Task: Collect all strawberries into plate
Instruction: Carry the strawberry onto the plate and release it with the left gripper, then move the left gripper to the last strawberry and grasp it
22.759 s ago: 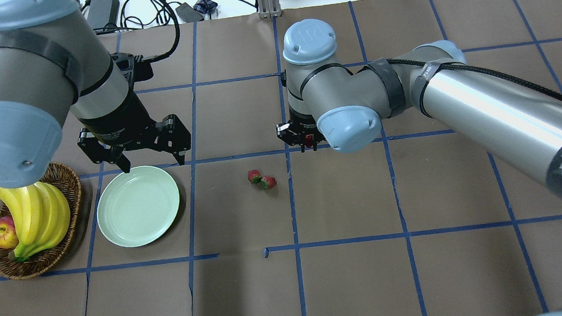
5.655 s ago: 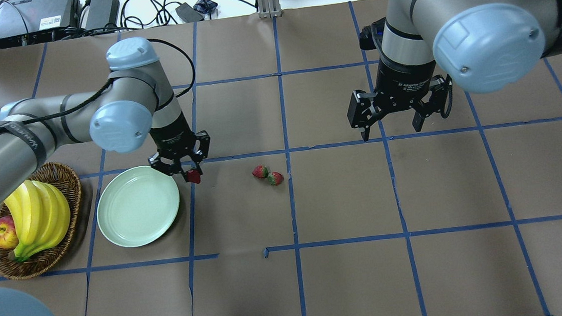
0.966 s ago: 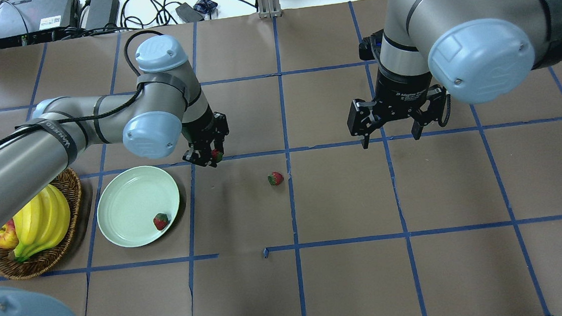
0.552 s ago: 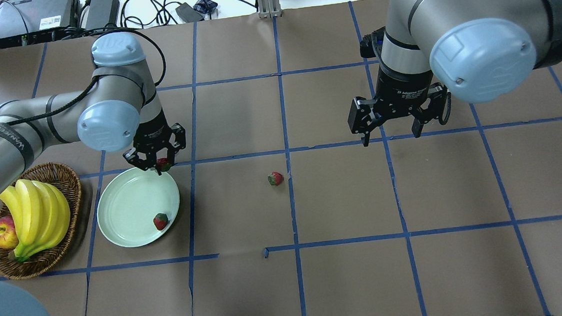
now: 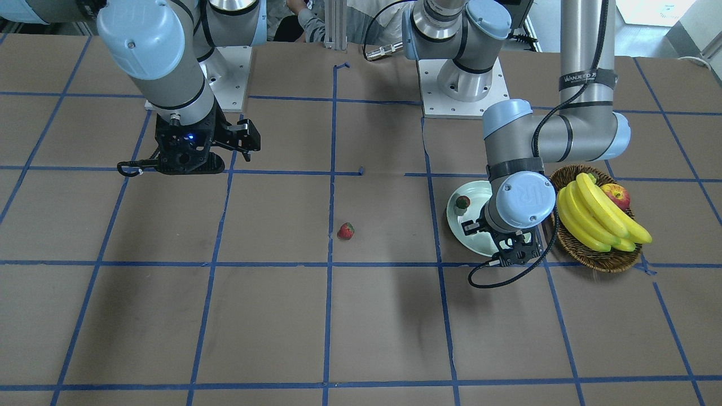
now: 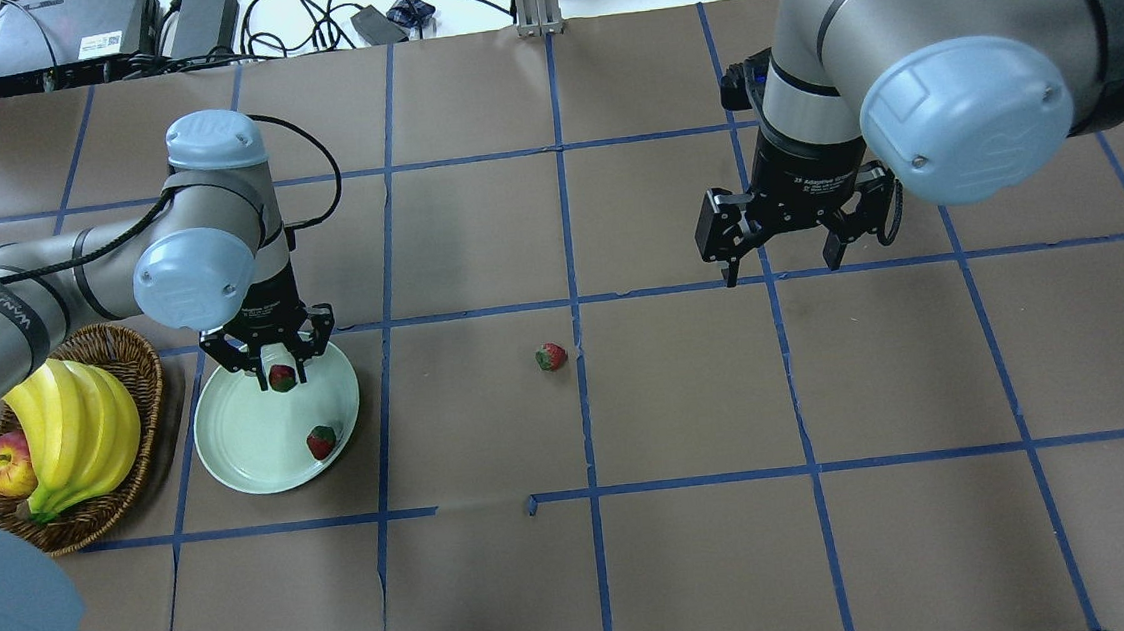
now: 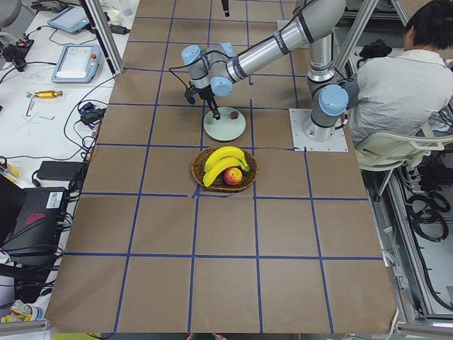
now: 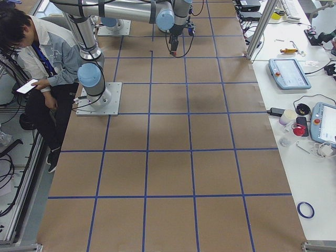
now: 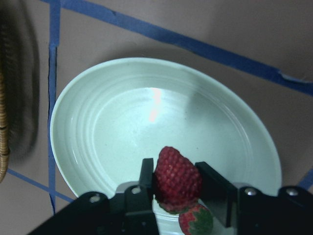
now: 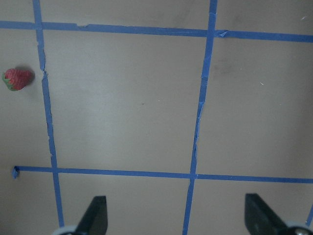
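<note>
Brown paper crossed with blue tape covers the worktop (image 6: 689, 396). Over it, the left pincer (image 6: 282, 382) grips a small red strawberry with a green top (image 9: 177, 178). It has moved from the far rim of the round pale mint-green plate (image 6: 237, 456) to hang above the plate's inner part. A second strawberry (image 6: 321, 441) lies unmoved inside the plate near its rim. The third strawberry (image 6: 550, 357) stays alone on the paper, well apart. The right pincer (image 6: 781, 273) hovers spread wide, as before.

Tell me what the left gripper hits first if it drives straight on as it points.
Most likely the plate, touched first by the strawberry that the left gripper holds; height above it is unclear.
</note>
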Controlling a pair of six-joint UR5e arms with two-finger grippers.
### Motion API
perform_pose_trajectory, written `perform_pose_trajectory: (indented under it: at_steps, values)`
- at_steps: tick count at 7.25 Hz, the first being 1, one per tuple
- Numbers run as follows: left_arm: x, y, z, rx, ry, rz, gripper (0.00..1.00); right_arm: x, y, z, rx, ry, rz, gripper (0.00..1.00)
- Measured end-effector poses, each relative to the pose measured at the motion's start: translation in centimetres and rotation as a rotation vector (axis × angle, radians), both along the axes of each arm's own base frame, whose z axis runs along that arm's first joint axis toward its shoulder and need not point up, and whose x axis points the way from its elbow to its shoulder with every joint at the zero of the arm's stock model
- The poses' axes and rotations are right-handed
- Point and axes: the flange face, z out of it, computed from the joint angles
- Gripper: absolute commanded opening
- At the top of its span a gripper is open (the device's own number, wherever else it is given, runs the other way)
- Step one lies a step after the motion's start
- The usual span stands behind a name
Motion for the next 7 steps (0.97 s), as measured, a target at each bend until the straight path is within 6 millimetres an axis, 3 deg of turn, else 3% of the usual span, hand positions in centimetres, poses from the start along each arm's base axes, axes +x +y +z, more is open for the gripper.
perform_pose_trajectory:
  at_steps: [3, 4, 5, 7]
  values:
    - [-0.9, -0.2, 1.2, -0.004, 0.028, -0.103, 1.00, 0.0, -0.1, -0.4, 0.008, 0.001, 0.000, 1.00]
    - [-3.4, -0.5, 2.4, -0.034, 0.032, -0.155, 1.00, 0.0, -0.1, -0.5, 0.010, 0.001, 0.001, 1.00]
    - [-7.2, -0.5, 3.2, -0.061, 0.036, -0.225, 1.00, 0.0, -0.2, -0.6, 0.014, 0.001, 0.001, 1.00]
    - [-12.8, 0.1, 3.1, -0.069, 0.142, -0.390, 1.00, 0.0, -0.3, -0.9, 0.019, 0.003, 0.001, 1.00]
